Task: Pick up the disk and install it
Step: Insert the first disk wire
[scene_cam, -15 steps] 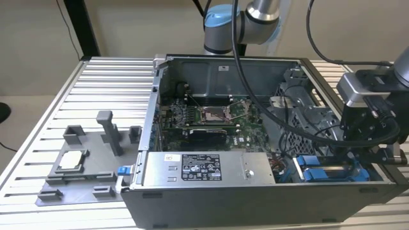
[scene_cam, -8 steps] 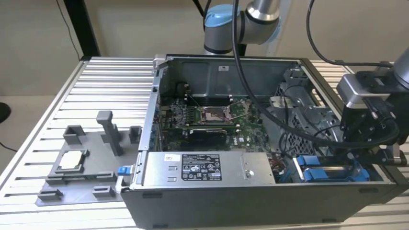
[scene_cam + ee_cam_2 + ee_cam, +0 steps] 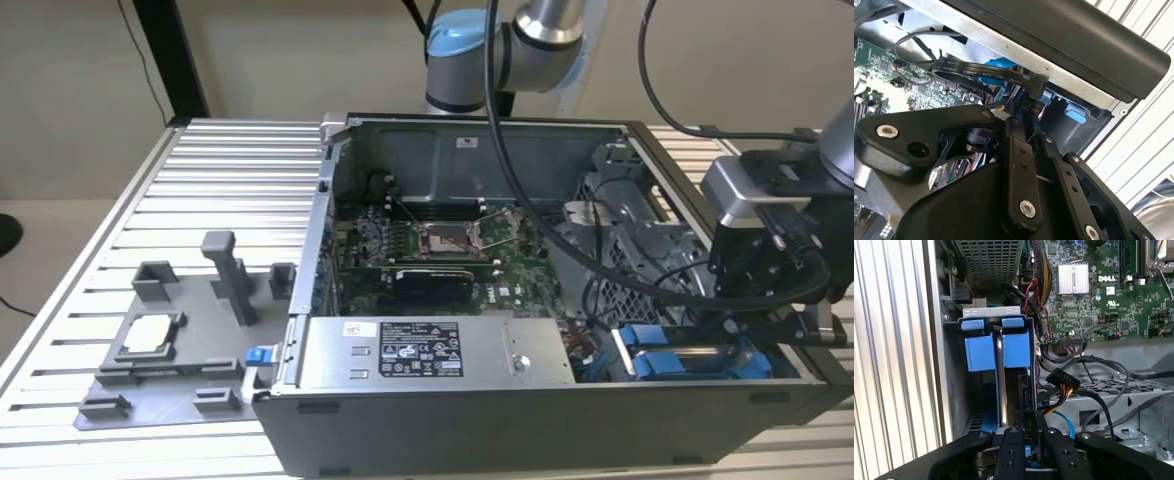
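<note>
The tool (image 3: 1026, 437) hangs inside the open computer case (image 3: 534, 420) at the exterior view's right, its fingers close together and, as I judge it, clamped on the top edge of the disk (image 3: 1023, 390), which stands on edge in the blue-tabbed drive bay (image 3: 999, 347). To seat it well, the disk should stay square to the bay's rails and go in straight. Room is tight: the case wall flanks one side, loose cables (image 3: 1064, 382) the other.
</note>
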Robot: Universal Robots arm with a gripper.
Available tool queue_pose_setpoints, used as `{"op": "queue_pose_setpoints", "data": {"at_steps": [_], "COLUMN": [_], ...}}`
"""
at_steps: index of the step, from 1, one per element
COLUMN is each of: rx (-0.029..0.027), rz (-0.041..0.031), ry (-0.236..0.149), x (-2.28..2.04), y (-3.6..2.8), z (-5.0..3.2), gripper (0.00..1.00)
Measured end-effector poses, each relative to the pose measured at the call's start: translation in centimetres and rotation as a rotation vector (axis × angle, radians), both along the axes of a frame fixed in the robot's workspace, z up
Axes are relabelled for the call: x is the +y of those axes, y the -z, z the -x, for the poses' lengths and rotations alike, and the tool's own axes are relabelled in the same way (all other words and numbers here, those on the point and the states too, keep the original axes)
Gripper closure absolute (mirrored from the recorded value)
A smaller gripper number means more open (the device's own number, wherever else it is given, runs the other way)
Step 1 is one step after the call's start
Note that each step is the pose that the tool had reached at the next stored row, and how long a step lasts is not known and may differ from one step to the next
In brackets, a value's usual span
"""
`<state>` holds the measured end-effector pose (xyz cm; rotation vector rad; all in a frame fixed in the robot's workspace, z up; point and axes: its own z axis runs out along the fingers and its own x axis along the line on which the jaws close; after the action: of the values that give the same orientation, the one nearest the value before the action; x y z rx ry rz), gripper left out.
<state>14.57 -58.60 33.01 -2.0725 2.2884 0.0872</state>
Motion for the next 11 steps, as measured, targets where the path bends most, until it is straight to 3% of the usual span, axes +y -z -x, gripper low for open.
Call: {"op": "queue_pose_setpoints", "data": {"at_steps": [11], "rx": [-0.0001], "rz": [0.0001], "ry": [0.000], "x": [0.00], "y": [0.00], "z": [0.00], "gripper": [1.00]}}
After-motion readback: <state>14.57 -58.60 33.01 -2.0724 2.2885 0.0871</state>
